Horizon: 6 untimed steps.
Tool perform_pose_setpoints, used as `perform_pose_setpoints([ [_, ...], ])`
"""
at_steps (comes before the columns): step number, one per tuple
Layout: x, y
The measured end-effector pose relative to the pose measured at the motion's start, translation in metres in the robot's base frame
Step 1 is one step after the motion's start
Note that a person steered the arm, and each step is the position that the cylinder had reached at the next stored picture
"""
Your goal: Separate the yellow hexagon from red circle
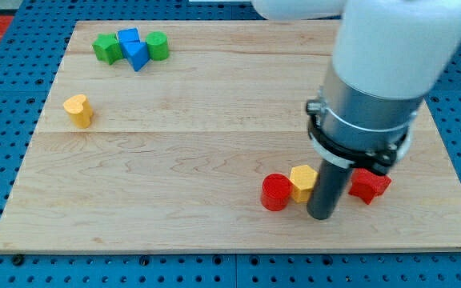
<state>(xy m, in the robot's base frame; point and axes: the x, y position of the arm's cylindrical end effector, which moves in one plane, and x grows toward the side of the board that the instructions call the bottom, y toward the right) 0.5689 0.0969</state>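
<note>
yellow hexagon (302,182) – small, flat-topped, seen near the wooden counter's (214,120) bottom right, touching the red circle (276,193) on its left | my tip (321,214) is set just right of the hexagon | no pincer is fitted – rod only | no containers are seen
</note>
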Motion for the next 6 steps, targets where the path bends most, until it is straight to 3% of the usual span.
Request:
perform_pose_setpoints([
  [1, -0.014, -0.027],
  [3, -0.067, -0.020],
  [6, -0.117, 0.069],
])
